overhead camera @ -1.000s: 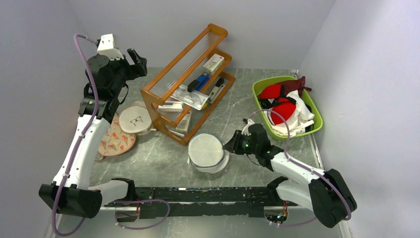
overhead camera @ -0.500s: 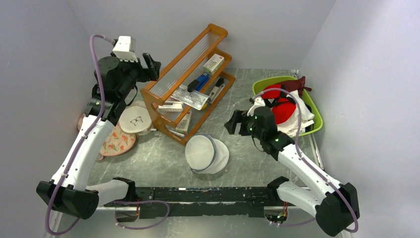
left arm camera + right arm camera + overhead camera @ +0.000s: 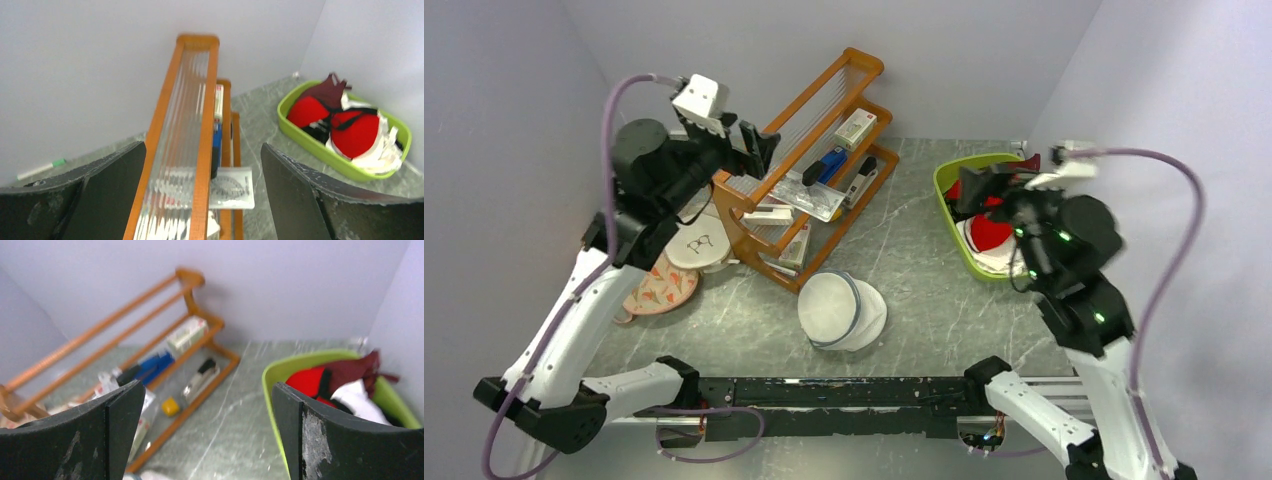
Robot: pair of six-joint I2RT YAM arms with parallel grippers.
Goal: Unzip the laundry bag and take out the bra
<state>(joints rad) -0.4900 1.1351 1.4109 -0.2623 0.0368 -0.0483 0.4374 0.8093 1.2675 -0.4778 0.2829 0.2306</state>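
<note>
The laundry bag (image 3: 839,310) sits at the near middle of the surface (image 3: 924,240), with bare stone all round except the rack (image 3: 804,170) behind it. The bra (image 3: 992,232) lies in the green basket (image 3: 951,215) by the right wall. My left pincer (image 3: 759,150) is spread wide above the rack's top rail. My right pincer (image 3: 984,185), also spread and empty, has risen from beside the bag to well above the basket's rim.

White laundry bag (image 3: 834,305), red bra (image 3: 357,134), lime-green basket (image 3: 310,142), orange wooden rack (image 3: 206,130).

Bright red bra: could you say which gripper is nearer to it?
Right. The right gripper hovers high above the bra; the left gripper is above the orange wooden rack.
</note>
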